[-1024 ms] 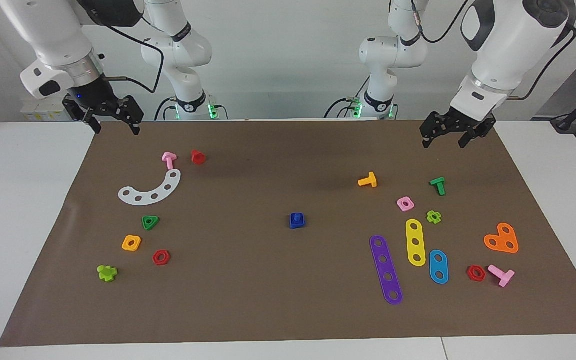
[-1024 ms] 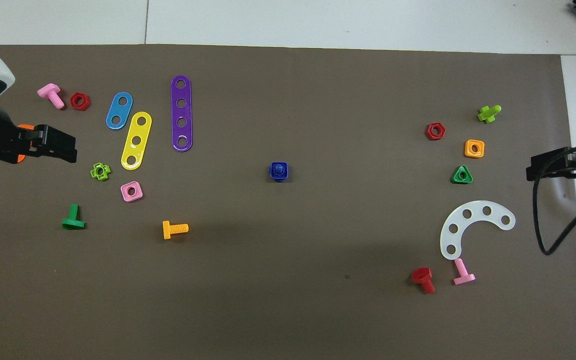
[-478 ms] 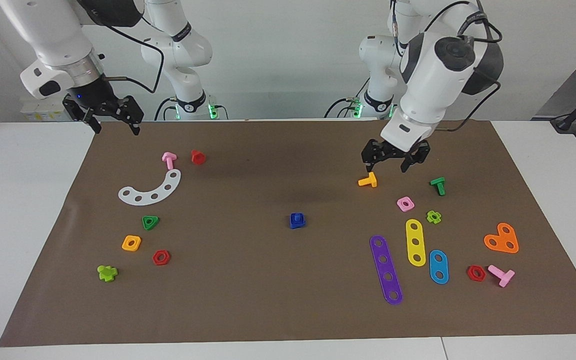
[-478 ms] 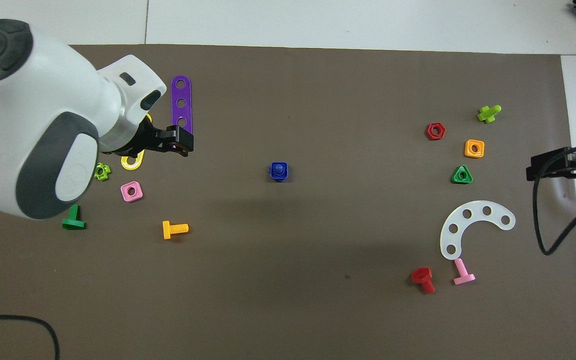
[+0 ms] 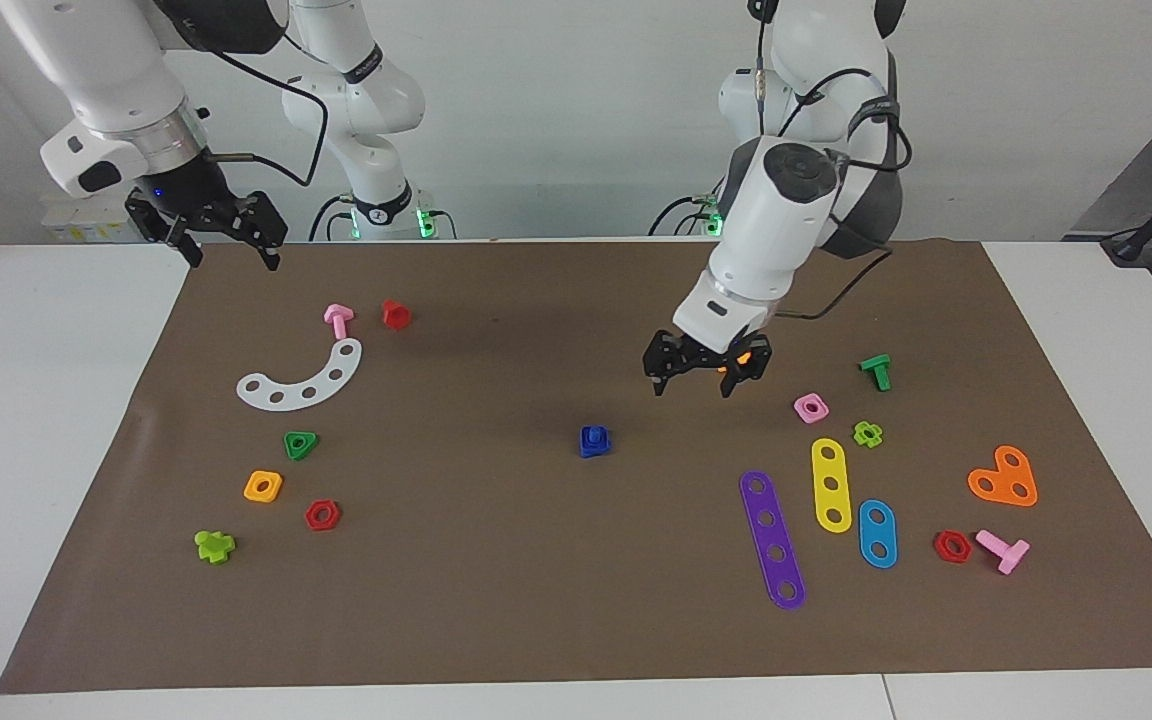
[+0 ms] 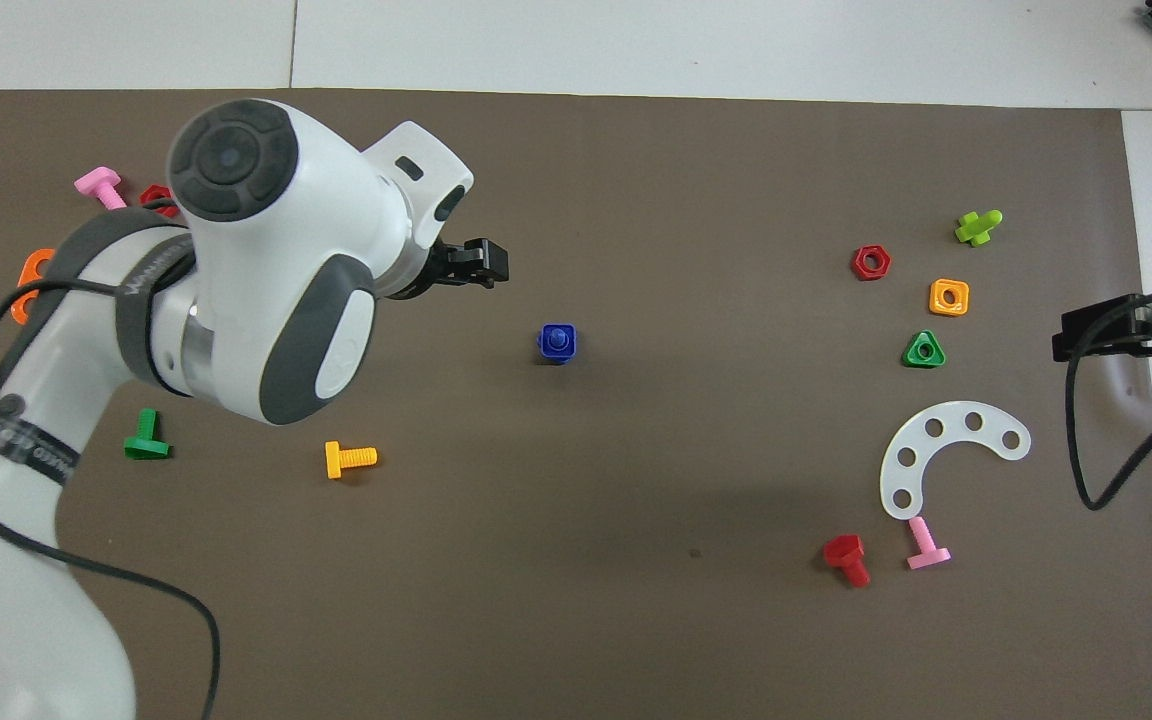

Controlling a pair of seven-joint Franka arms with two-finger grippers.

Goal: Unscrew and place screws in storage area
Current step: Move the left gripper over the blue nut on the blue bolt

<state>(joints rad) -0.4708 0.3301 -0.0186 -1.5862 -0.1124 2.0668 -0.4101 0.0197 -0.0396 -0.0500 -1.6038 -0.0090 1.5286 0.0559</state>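
The dark-blue screw (image 5: 594,440), a bolt sitting in its square nut, stands alone at the middle of the brown mat (image 5: 536,600); it also shows in the overhead view (image 6: 557,342). My left gripper (image 5: 704,380) is open and empty, up in the air over the mat, toward the left arm's end from the screw and apart from it. In the overhead view the left gripper (image 6: 484,262) sticks out from under the arm's white wrist. My right gripper (image 5: 228,250) is open and empty, waiting over the mat's edge at the right arm's end; it also shows in the overhead view (image 6: 1071,335).
Toward the left arm's end lie an orange bolt (image 6: 349,458), a green bolt (image 5: 876,371), a pink nut (image 5: 810,407), purple (image 5: 772,538), yellow and blue strips, and an orange heart plate (image 5: 1004,478). Toward the right arm's end lie a white curved strip (image 5: 301,378), a green triangular nut (image 5: 301,444), and other nuts and bolts.
My left arm has swung from the mat's edge at its own end toward the middle, lowering its open gripper close to the dark-blue screw. The right arm has not moved.
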